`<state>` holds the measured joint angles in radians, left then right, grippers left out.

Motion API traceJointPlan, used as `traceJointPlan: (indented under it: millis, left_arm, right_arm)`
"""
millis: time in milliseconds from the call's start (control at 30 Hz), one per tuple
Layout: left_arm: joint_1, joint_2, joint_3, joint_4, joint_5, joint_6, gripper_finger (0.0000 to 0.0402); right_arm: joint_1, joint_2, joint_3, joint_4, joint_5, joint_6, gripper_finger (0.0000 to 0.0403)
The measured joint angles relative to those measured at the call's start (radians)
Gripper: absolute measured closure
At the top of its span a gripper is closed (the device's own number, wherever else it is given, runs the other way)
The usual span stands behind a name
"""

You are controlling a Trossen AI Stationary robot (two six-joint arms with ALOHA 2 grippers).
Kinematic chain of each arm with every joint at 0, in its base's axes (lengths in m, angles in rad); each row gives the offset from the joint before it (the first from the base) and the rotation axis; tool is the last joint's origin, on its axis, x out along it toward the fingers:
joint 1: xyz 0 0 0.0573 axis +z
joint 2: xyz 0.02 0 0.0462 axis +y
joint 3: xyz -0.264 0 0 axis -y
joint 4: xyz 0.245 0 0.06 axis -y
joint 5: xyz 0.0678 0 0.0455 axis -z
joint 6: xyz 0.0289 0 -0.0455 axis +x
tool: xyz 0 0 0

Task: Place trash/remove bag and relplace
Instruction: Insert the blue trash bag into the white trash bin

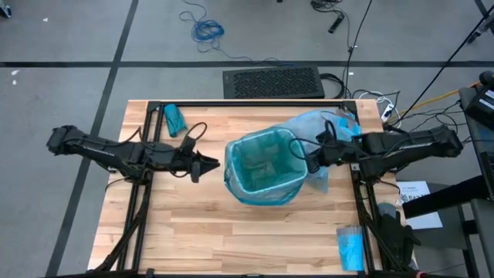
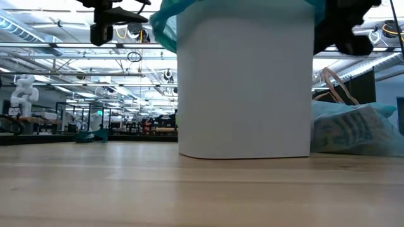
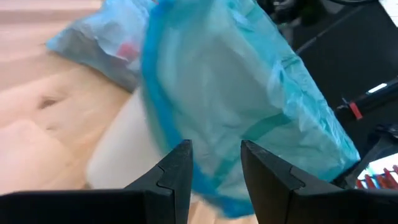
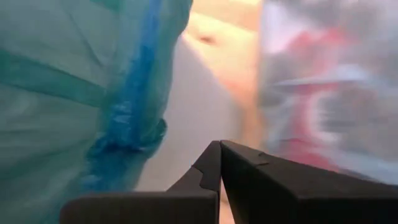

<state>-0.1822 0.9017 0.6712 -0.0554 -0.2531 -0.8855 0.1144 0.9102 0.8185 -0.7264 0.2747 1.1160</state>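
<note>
from above: one white bin (image 1: 266, 174) mid-table, lined with one teal-green bag (image 1: 262, 158); one pale blue bag (image 1: 328, 127), filled, lying on the table just behind and right of the bin. two small folded blue packets, one (image 1: 175, 118) at the far left corner, one (image 1: 350, 249) at the near right. left gripper (image 1: 212, 164) just left of the bin, fingers apart, holding nothing. right gripper (image 1: 309, 154) at the bin's right rim, fingers together.

low: bin (image 2: 246, 82) upright, pale bag (image 2: 353, 129) beside it.

left wrist: fingers (image 3: 177, 174) parted before the liner (image 3: 236, 93).

right wrist: fingers (image 4: 214, 165) pressed shut; red-and-white label (image 4: 317, 93) in the pale bag, blurred, unreadable.
</note>
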Motion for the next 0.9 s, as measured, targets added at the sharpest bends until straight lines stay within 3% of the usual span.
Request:
traceJointPlan:
  millis: [167, 500, 900]
  left_arm:
    - [-0.004, 0.092, 0.000, 0.111, 0.004, 0.000, 0.0269]
    - [0.012, 0.136, -0.001, 0.110, 0.005, 0.013, 0.0269]
    - [0.063, 0.065, -0.002, 0.033, 0.017, 0.045, 0.0269]
  right_arm:
    - [0.014, 0.006, -0.091, 0.272, -0.046, 0.000, 0.0403]
    - [0.053, 0.080, -0.093, 0.414, -0.062, 0.008, 0.0403]
    - [0.065, 0.149, -0.096, 0.552, -0.076, -0.001, 0.0403]
